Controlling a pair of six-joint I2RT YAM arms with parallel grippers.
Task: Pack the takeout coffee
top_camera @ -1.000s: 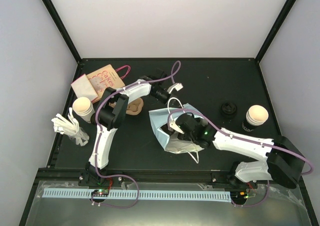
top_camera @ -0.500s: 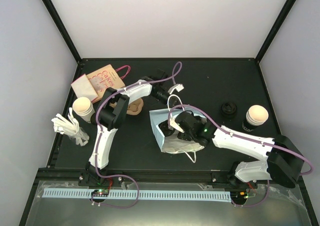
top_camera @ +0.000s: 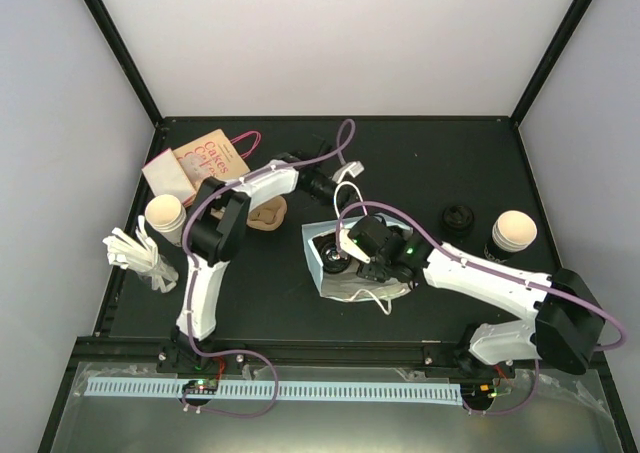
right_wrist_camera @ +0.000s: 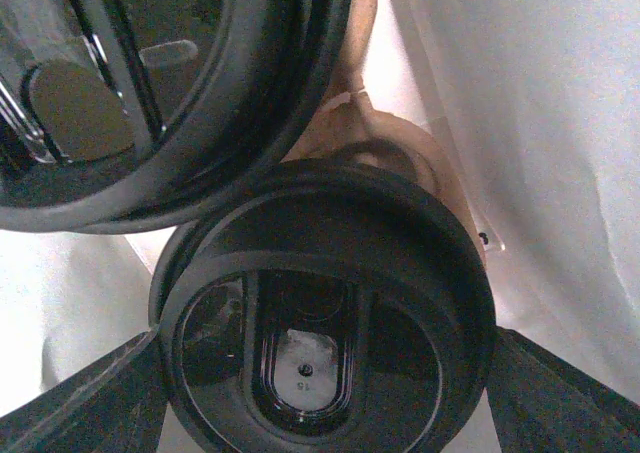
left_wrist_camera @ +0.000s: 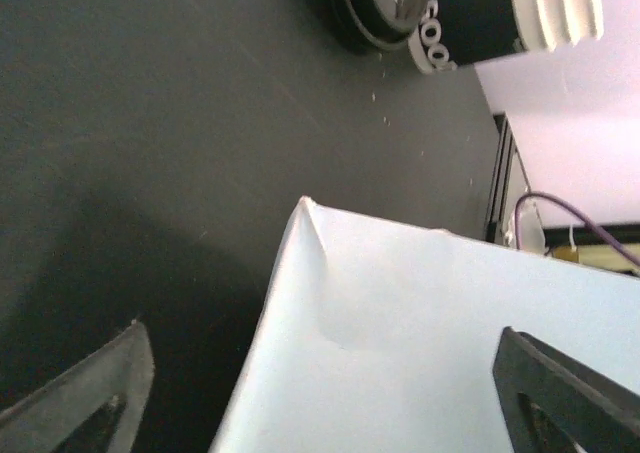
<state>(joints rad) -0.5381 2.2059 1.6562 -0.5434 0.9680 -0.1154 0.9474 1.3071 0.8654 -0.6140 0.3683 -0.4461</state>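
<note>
Two black-lidded cups sit down inside the pale blue bag [top_camera: 312, 248] at mid-table. The nearer cup [right_wrist_camera: 320, 343] sits squarely between the right gripper's fingers. The second cup [right_wrist_camera: 150, 73] is just beside it and overlaps its rim in the right wrist view. Tan cardboard shows behind them against the bag's white inner wall.

The right gripper [top_camera: 352, 245] reaches into the bag's mouth from the right. Its fingers [right_wrist_camera: 100, 398] stand wide and meet the nearer cup's lid on both sides, grasping it.

The left gripper [left_wrist_camera: 320, 333] hangs at the bag's far edge, fingers spread wide and released. The bag's top corner lies in the gap, touching neither finger.

Outward on the right are a loose black lid [top_camera: 457, 218] and a black cup with a cream top [top_camera: 514, 233], near each other and well apart from the bag. On the left are a tan cup [top_camera: 166, 217], white cutlery [top_camera: 135, 253], a tan holder [top_camera: 268, 214] and a brown paper bag with pink handles [top_camera: 210, 156].
</note>
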